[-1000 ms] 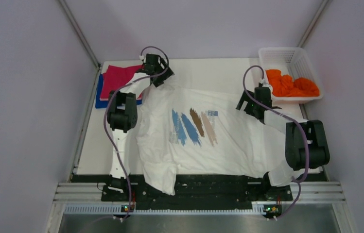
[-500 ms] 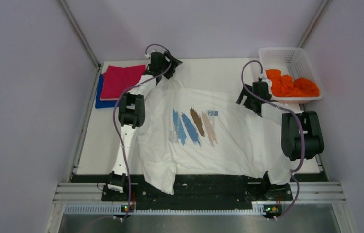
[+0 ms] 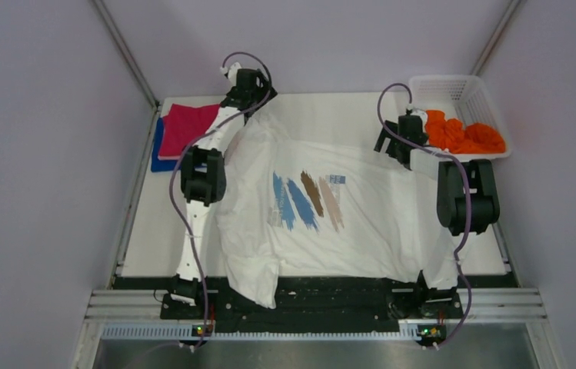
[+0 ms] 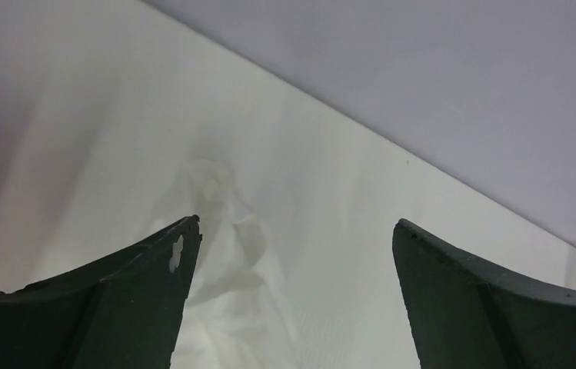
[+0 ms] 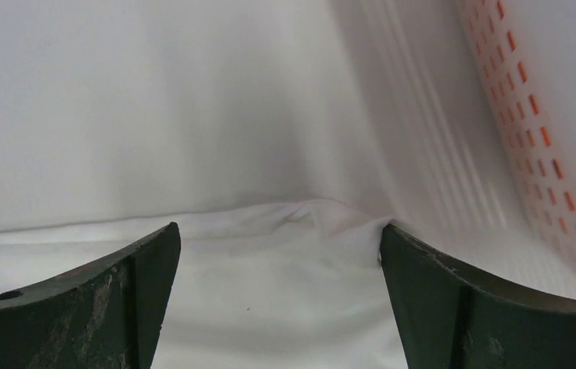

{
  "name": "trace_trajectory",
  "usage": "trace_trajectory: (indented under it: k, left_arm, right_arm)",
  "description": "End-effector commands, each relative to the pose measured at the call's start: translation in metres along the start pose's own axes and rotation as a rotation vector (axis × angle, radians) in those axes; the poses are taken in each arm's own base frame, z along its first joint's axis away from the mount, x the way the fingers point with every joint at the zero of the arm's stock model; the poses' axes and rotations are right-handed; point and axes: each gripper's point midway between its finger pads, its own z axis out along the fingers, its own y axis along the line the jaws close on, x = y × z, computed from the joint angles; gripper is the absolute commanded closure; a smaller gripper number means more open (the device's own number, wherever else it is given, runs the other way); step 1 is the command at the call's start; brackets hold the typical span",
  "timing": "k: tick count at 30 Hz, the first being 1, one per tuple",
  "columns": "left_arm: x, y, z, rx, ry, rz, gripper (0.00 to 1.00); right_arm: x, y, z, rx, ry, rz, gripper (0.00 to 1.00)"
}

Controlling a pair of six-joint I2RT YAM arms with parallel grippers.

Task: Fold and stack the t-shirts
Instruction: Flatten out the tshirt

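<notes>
A white t-shirt (image 3: 346, 231) with a blue-and-brown print lies spread over the middle of the table, its near edge hanging off the front. My left gripper (image 3: 252, 91) is open at the shirt's far left corner; its wrist view shows a crumpled tip of white cloth (image 4: 223, 231) between the spread fingers. My right gripper (image 3: 400, 138) is open at the shirt's far right corner, with white cloth (image 5: 284, 261) between the fingers. A folded magenta shirt (image 3: 188, 127) lies on a blue one (image 3: 157, 150) at the far left. An orange shirt (image 3: 461, 134) is bunched in the basket.
The white lattice basket (image 3: 454, 88) stands at the far right corner, and its wall (image 5: 531, 115) shows close beside my right gripper. Grey walls enclose the table on three sides. The black rail (image 3: 331, 296) runs along the near edge.
Both grippers have moved toward the far side. The left arm has stretched out toward the back.
</notes>
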Motion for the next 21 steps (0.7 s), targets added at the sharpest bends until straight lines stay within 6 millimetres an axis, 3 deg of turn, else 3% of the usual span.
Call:
trace_trajectory:
  k: [1, 2, 5, 8, 9, 10, 12, 14, 17, 21]
  left_arm:
    - [-0.117, -0.038, -0.106, -0.093, -0.259, 0.267, 0.01]
    - [-0.120, -0.038, -0.119, -0.100, -0.261, 0.274, 0.01]
    - [-0.104, -0.029, -0.145, -0.093, -0.192, 0.298, 0.01]
    - [-0.070, -0.015, -0.164, -0.067, -0.075, 0.306, 0.01]
    - [-0.050, -0.003, -0.168, -0.071, -0.021, 0.315, 0.01]
    - [-0.047, -0.005, -0.177, -0.056, -0.012, 0.312, 0.01]
    - [-0.021, 0.011, -0.188, -0.065, 0.050, 0.313, 0.01]
    - [0.012, 0.028, -0.198, -0.066, 0.135, 0.305, 0.01]
    - [0.049, 0.034, -0.213, -0.035, 0.231, 0.268, 0.01]
    - [0.093, 0.036, -0.225, -0.006, 0.364, 0.263, 0.01]
  right_arm:
    - [-0.061, 0.001, -0.005, 0.016, -0.148, -0.158, 0.01]
    - [-0.067, 0.004, -0.007, 0.003, -0.156, -0.203, 0.01]
    - [-0.076, 0.015, -0.014, -0.067, -0.148, -0.354, 0.01]
    - [-0.064, 0.029, -0.022, -0.211, -0.091, -0.602, 0.02]
    - [-0.055, 0.028, -0.024, -0.236, -0.056, -0.689, 0.02]
    - [-0.054, 0.024, -0.025, -0.232, -0.046, -0.746, 0.01]
    - [-0.051, 0.019, -0.029, -0.229, -0.020, -0.824, 0.01]
    - [-0.046, 0.028, -0.040, -0.296, 0.004, -0.828, 0.01]
    - [-0.030, 0.048, -0.062, -0.334, 0.071, -0.678, 0.01]
    - [0.016, 0.064, -0.089, -0.316, 0.146, -0.409, 0.01]
